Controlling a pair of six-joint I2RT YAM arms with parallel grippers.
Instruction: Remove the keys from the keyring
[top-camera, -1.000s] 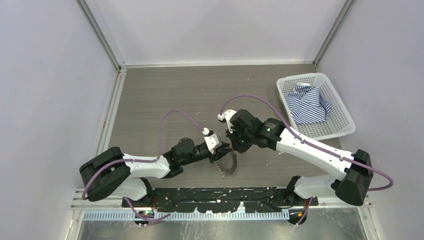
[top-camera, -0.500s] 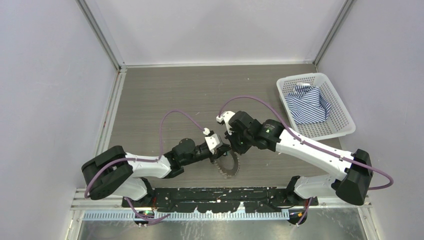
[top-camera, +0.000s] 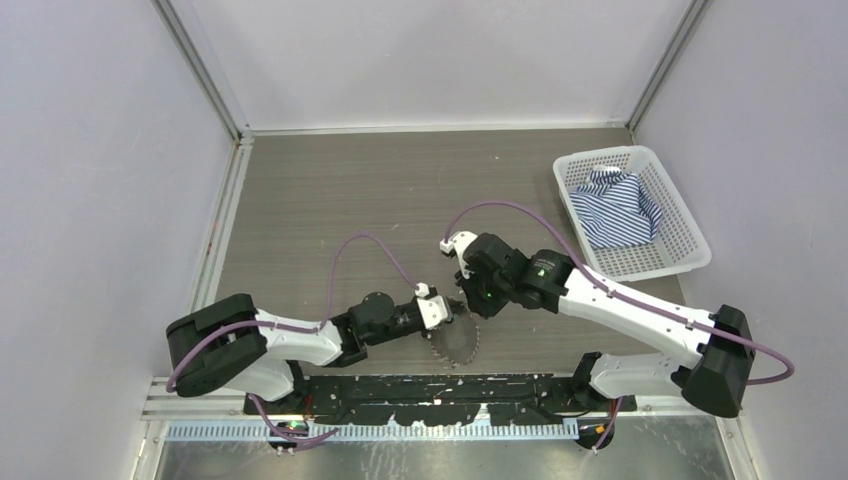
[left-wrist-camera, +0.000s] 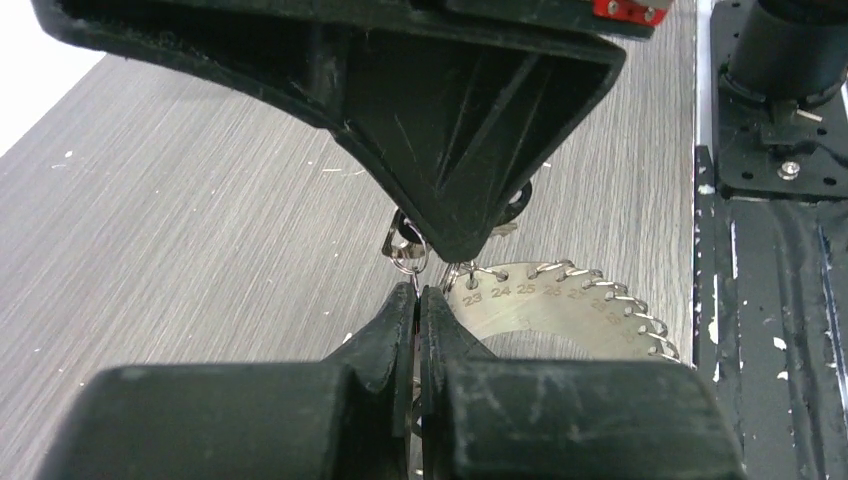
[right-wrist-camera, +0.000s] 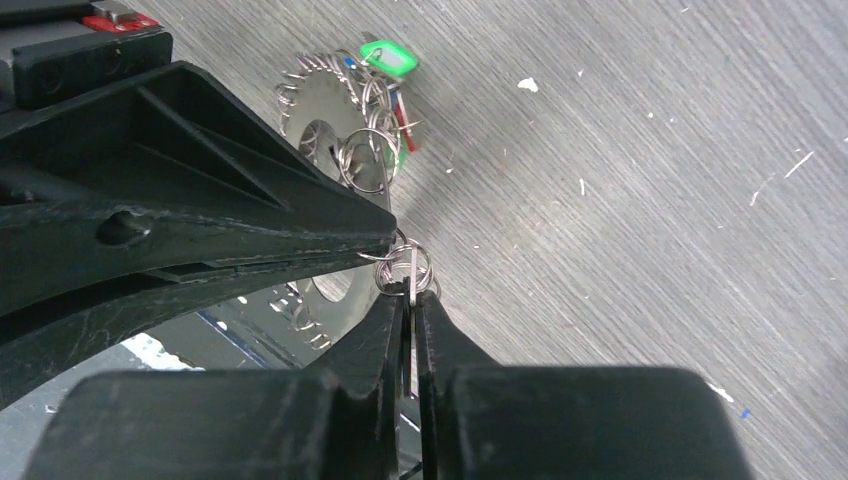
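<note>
The keyring (top-camera: 458, 345), a toothed silvery disc with numbered holes, lies near the table's front edge, between the two arms. My left gripper (top-camera: 450, 312) and right gripper (top-camera: 463, 303) meet tip to tip just above its far rim. In the left wrist view the left gripper (left-wrist-camera: 420, 290) is shut on a small split ring beside the keyring (left-wrist-camera: 560, 305). In the right wrist view the right gripper (right-wrist-camera: 410, 290) pinches a thin silver key blade hung with small split rings (right-wrist-camera: 405, 262). A green-headed key (right-wrist-camera: 388, 58) hangs at the far side of the keyring (right-wrist-camera: 318, 105).
A white basket (top-camera: 640, 150) holding a striped blue shirt (top-camera: 615, 205) stands at the back right. The black base rail (top-camera: 420, 385) runs just in front of the keyring at the near edge. Walls close the table on the left, back and right.
My left gripper has closed and slid nearer, down to the keyring's rim. The right gripper has followed it slightly nearer. The keyring has shifted a little.
</note>
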